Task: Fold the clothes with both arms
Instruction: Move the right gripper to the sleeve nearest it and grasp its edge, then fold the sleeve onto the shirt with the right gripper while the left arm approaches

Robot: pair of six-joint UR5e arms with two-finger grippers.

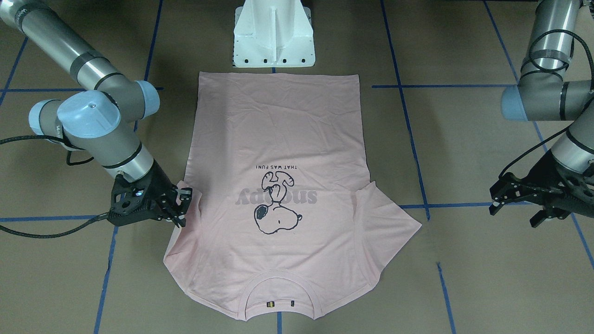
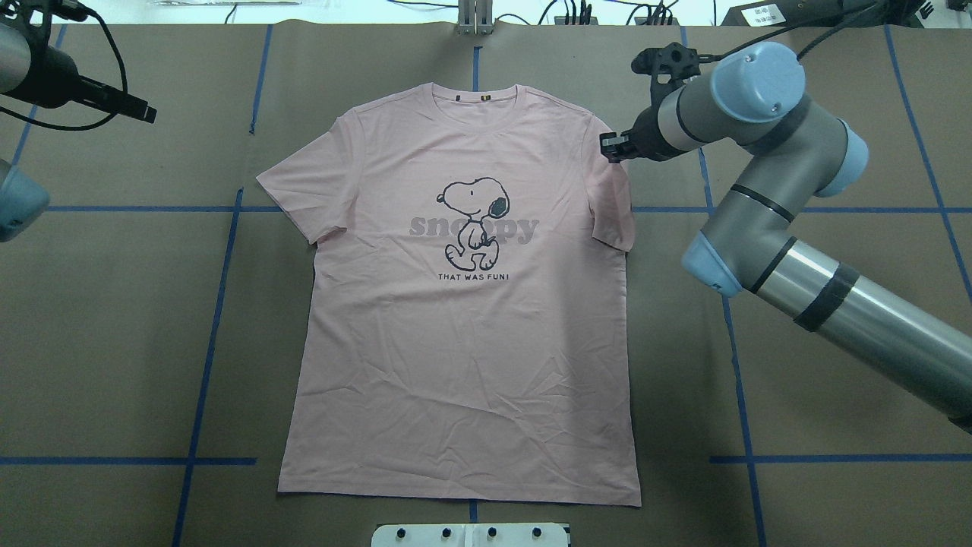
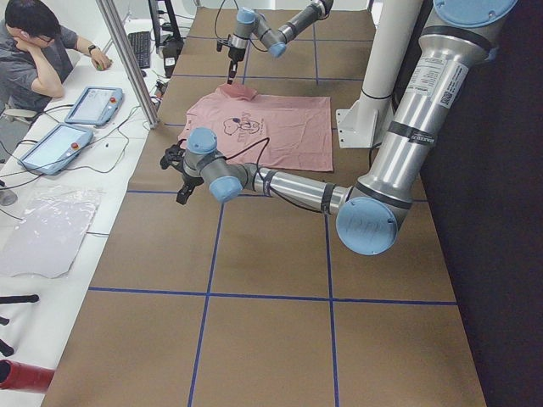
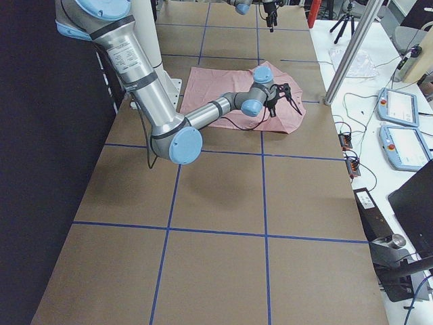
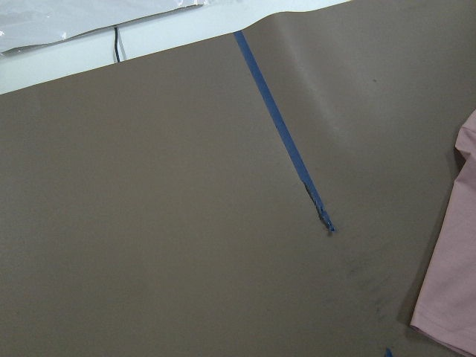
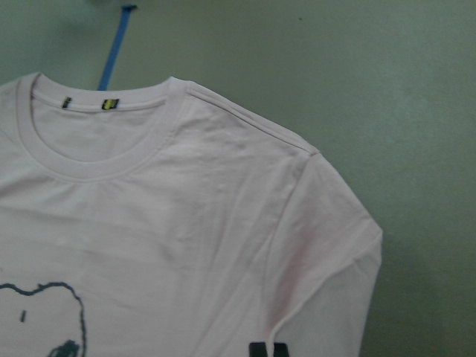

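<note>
Printed on the T-shirt (image 2: 463, 319) front: grey "snoopy" lettering (image 2: 474, 227), and beneath it black "THAT WAS FUN!" (image 2: 473, 276).

My right gripper (image 1: 183, 206) hid part of one sleeve (image 1: 182, 245) of the shirt (image 1: 278, 139); its neck labels (image 1: 270, 304) were too small to read.

Brown paper-covered table (image 2: 114, 342), blue tape grid: bare on both sides of the flat pale pink T-shirt (image 2: 456, 365).
Left flank: open run from sleeve to table edge; black left gripper (image 1: 513, 206) hangs there, well apart from cloth.
Right flank: grey tubular right arm (image 2: 759, 220) slants across; black right gripper (image 1: 182, 207) at sleeve edge.
White pedestal base (image 1: 274, 37) just beyond hem.
Silver upright post (image 4: 352, 51) at operators' edge.
</note>
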